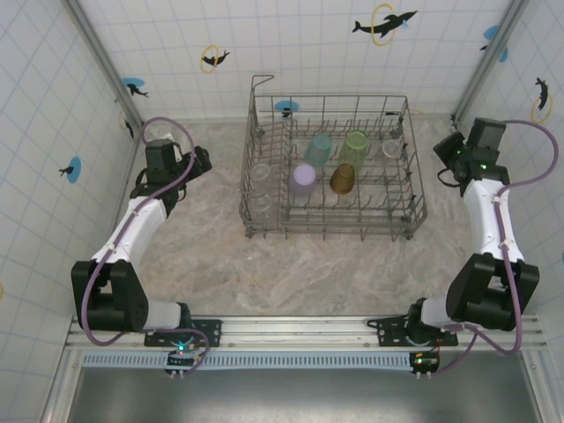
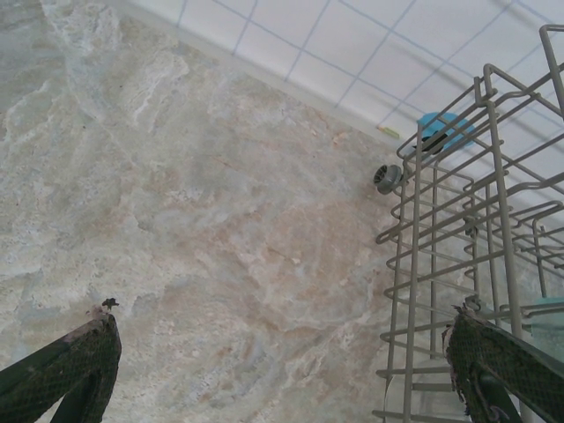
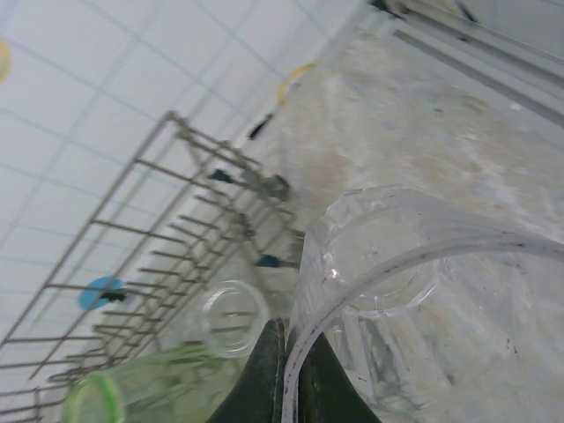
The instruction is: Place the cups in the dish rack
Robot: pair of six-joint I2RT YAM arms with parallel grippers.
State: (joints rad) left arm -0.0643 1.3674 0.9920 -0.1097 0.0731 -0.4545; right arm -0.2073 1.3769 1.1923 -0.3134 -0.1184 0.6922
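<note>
A clear cup (image 3: 414, 291) is pinched by its rim in the right claw (image 3: 284, 370) beside the dish rack (image 1: 330, 231), presumably for loading, while the left claw (image 2: 291, 366) is spread empty above the counter (image 2: 176, 220)

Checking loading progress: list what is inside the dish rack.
Inside the dish rack: teal cup, lime green cup, lavender cup, amber cup, plus clear cups at both sides. Wires may hide more clear ones.

No legible text, label, brand or number, only wordless dolphin silhouette stickers (image 1: 385, 23) on the tiled walls (image 1: 35, 106)
</note>
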